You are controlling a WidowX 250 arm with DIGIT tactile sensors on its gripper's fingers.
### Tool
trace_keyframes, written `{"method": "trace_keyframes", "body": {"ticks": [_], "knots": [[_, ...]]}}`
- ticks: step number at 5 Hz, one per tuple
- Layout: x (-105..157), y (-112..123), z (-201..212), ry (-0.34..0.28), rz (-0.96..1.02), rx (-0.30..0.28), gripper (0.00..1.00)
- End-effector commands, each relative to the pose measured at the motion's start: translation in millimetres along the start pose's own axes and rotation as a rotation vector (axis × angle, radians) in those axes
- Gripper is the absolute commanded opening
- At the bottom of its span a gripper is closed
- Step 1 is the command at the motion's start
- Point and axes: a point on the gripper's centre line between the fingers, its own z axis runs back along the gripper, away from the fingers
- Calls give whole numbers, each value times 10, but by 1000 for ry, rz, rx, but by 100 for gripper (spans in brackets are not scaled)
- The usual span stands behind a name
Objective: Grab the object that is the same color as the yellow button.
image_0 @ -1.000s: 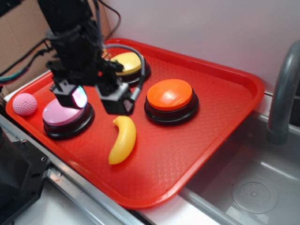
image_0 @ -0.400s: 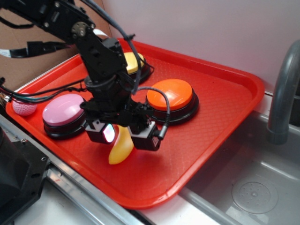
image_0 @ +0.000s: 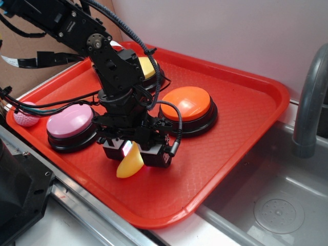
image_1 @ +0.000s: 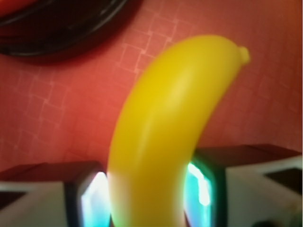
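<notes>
Exterior view: gripper (image_0: 134, 154) sits low over the red tray (image_0: 241, 128), fingers either side of the toy banana (image_0: 128, 166), w/ the arm coming in from 10 o'clock. Only the banana's lower end pokes out at approx 7 o'clock of the gripper; the rest is hidden behind the gripper body. It lies on the tray btwn the pink button (image_0: 69, 127) at 9 o'clock and the orange button (image_0: 187, 106) at 2 o'clock. Yellow button (image_0: 145, 69) at 12 o'clock is mostly blocked by the arm, just a pale yellow sliver shows. That colour match is why the gripper is on the banana, not the pink ball (image_0: 25, 115) at the tray's left edge. Contact can't be judged from here.

Wrist view: banana (image_1: 165, 127) fills the frame, blurry, tip at 1 o'clock, its near end running off the bottom edge. Fingers (image_1: 92, 201) are narrow, one on each flank, pads at or v. near the skin; whether they're truly squeezing I cannot tell. A black button base shows at 11 o'clock, cut off.
</notes>
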Motion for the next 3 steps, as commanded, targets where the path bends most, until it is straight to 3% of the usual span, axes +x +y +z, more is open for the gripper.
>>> {"method": "trace_keyframes", "body": {"ticks": [1,2,3], "knots": [[98,-14,338,-26,-132,1,0],[233,84,794,0,-220,6,0],[361,175,1158,-15,-212,27,0]]}}
